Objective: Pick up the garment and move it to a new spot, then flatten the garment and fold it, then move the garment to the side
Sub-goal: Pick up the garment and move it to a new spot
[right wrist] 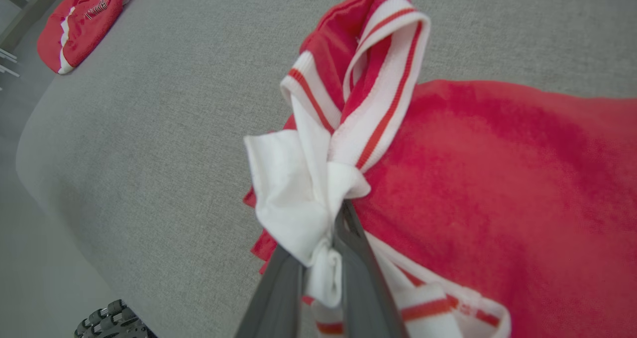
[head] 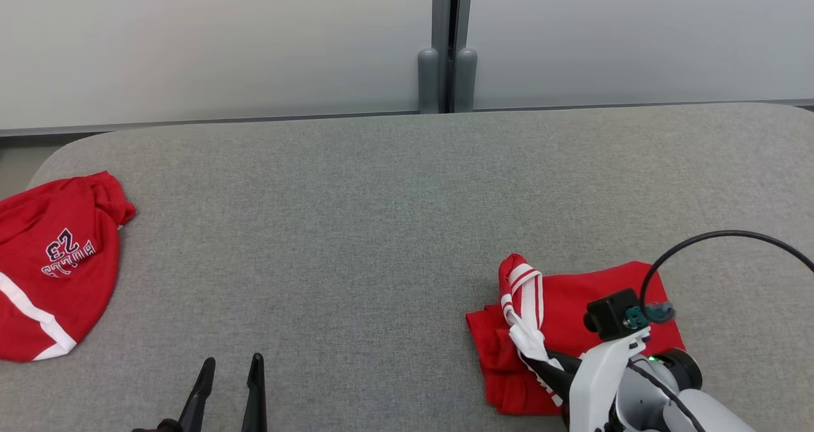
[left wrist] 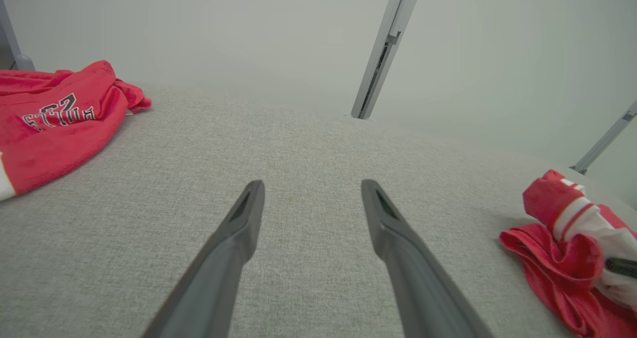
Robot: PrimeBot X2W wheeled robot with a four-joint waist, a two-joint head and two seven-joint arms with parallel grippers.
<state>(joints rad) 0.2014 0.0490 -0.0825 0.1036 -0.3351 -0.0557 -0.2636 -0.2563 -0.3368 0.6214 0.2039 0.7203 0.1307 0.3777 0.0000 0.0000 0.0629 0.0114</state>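
Red shows twice: a numbered jersey [head: 57, 260] lies bunched at the left edge of the grey table [head: 381, 228], well apart from the work. At the near left the left gripper [head: 233, 359] hangs spread wide and empty, free to help flatten. At the near right lies the garment [head: 572, 292], red with white striped trim and loosely folded. The right gripper [right wrist: 326, 243] pinches its white band almost closed, probably to lift or drag it.
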